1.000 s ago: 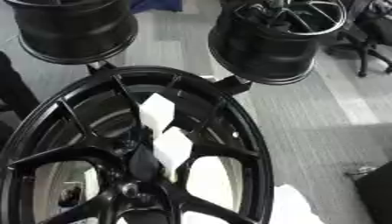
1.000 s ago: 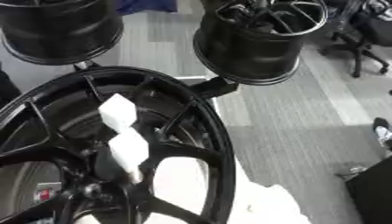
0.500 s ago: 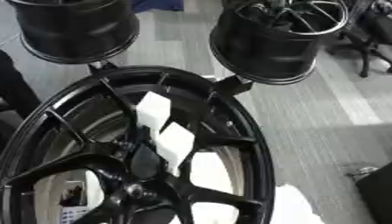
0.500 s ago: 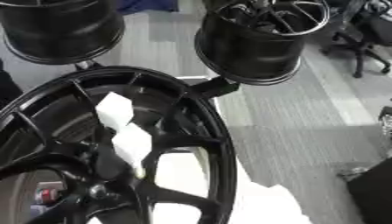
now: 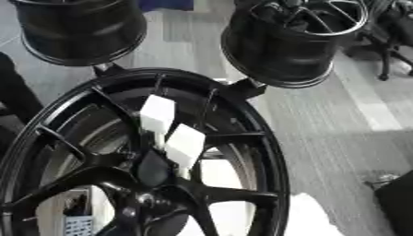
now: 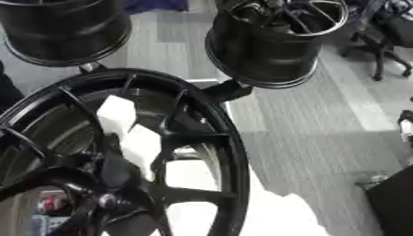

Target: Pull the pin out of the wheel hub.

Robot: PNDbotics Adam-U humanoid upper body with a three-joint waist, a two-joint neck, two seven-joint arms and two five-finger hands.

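A large black spoked wheel (image 5: 270, 152) fills the lower left of both eye views, lying flat with its face up. Its hub (image 5: 151, 169) sits where the spokes meet, with a small round bolt (image 5: 144, 199) just below it. I cannot make out a pin on the hub. Two white blocks (image 5: 157, 113) (image 5: 185, 145) show between the spokes above the hub. Neither of my hands shows in either view.
Two more black wheels (image 5: 80, 27) (image 5: 282, 46) are mounted behind the large one, at the top left and top right. A grey floor (image 5: 339, 120) lies to the right, with an office chair (image 6: 387, 32) beyond. A white sheet (image 6: 282, 216) lies at the bottom; a dark shape (image 5: 12, 97) sits at the left edge.
The large wheel has turned counter-clockwise since one second ago, while the two wheels behind hardly shift. No hand has come into view.
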